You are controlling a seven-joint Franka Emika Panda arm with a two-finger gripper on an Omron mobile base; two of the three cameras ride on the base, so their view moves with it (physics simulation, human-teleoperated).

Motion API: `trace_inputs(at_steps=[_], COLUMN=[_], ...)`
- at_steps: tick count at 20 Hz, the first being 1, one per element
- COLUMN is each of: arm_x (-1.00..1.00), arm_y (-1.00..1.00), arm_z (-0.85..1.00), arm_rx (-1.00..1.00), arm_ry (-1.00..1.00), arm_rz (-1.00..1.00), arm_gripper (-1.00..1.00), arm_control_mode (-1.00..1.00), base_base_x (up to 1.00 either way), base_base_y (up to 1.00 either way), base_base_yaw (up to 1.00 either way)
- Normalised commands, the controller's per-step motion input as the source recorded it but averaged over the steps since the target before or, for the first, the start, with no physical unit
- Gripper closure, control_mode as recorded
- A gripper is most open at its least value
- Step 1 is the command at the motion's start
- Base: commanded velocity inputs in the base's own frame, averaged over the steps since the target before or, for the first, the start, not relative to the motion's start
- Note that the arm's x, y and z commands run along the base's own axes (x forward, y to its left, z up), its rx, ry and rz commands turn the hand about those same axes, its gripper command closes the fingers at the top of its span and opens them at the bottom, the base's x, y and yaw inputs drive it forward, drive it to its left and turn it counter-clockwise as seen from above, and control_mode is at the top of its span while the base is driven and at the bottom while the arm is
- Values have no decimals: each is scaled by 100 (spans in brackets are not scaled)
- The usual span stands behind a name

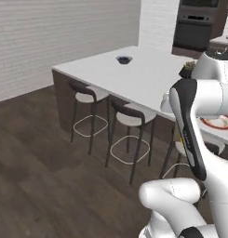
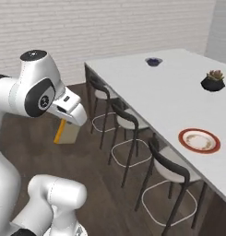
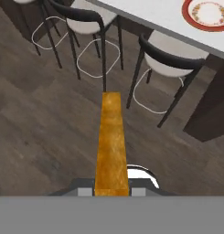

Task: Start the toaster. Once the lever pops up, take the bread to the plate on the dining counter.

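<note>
Bread [image 2: 67,131] clamped edge-on in the closed gripper [image 2: 70,120] hangs over the floor; it should be carried level to the plate [image 2: 199,140] near the dining counter [image 2: 169,99] edge.

Looking down from behind the arm, left and right, both sharing the counter [image 1: 134,69] and stools [image 2: 128,122]; hand camera hovering close, facing the floor [image 3: 35,123].

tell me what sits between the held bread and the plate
In the hand view, a dark-backed stool tucked under the dining counter edge stands between the bread and the plate.
</note>
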Motion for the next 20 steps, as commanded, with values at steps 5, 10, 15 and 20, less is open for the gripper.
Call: trace_inputs(at_steps=[5, 10, 15, 20], arm_x=[0, 0, 0, 0], arm_y=[0, 0, 0, 0], arm_z=[0, 0, 0, 0], arm_rx=[0, 0, 0, 0], arm_ry=[0, 0, 0, 0], arm_rz=[0, 0, 0, 0], arm_gripper=[100, 100, 100, 100], arm_control_mode=[100, 100, 100, 100], base_base_x=[52, 52, 54, 62], base_base_y=[25, 15, 13, 12], base_base_yaw=[-55, -55, -57, -56])
